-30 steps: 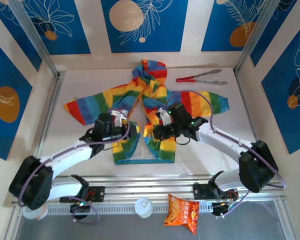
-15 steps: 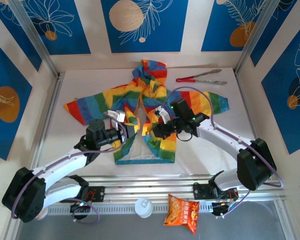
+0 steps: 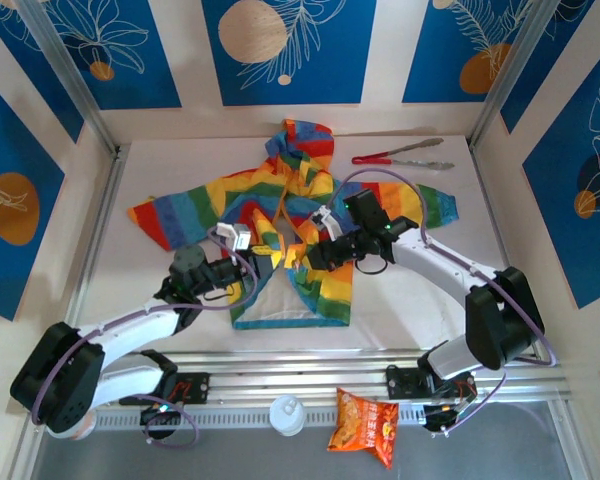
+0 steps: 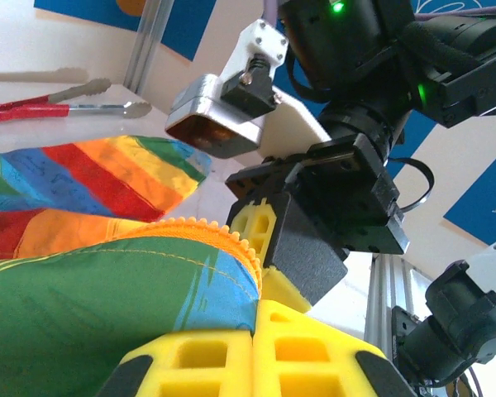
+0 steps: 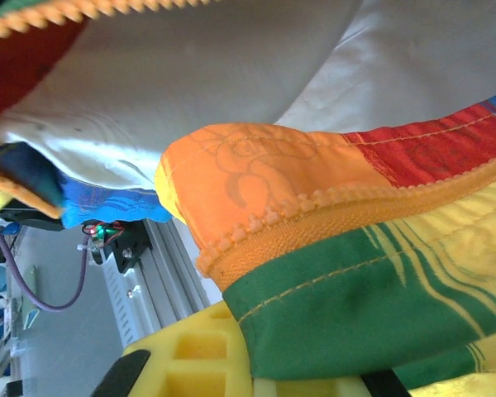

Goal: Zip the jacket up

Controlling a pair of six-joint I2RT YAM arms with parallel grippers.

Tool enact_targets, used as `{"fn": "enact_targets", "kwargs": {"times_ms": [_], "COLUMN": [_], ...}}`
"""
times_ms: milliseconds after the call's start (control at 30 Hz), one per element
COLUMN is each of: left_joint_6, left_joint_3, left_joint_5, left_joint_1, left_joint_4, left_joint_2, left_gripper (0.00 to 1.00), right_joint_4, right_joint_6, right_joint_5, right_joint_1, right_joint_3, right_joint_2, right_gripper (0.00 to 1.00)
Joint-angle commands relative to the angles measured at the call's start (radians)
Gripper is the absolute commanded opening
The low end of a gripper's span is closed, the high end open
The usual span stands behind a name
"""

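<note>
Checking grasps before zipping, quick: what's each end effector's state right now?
Left end effector: closed, pinching one zipper edge of the jacket.
Right end effector: closed, gripping the jacket's other zipper edge.

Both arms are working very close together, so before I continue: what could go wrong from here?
1. The left end effector and right end effector sit almost touching at the open front of the jacket; an inward move could knock them together.
2. Each seems to pinch only a fabric edge beside the orange zipper teeth; pulling could slip it free, the halves not yet joined.
</note>
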State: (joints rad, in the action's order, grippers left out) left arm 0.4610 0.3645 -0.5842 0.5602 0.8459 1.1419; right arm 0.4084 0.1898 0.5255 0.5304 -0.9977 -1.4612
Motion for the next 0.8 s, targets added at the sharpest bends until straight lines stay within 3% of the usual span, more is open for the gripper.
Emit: {"fn": "enact_targets", "kwargs": {"times_ms": [0, 367, 767], "left_joint_6": [-0.023, -0.041, -0.052], "left_joint_3": [0.001, -0.004, -0.037], "left_joint_5": [-0.025, 0.035, 0.072], "left_joint_1": [0.001, 0.066, 0.068], "left_joint_4": [0.065, 0.081, 0.152], "left_joint_2": [-0.009, 0.045, 0.087], "left_gripper": [0.0, 0.0, 0.0], "right_joint_4": [0.021, 0.02, 0.029], "right_joint_6": [0.023, 0.018, -0.037], "right_joint_5": [0.048, 0.086, 0.146], "right_joint_1": [0.002, 0.014, 0.017], "right_joint_3": [-0.035, -0.036, -0.032], "right_joint_2": [-0.007, -0.014, 0.0], "right_gripper": [0.0, 0.0, 0.0]}}
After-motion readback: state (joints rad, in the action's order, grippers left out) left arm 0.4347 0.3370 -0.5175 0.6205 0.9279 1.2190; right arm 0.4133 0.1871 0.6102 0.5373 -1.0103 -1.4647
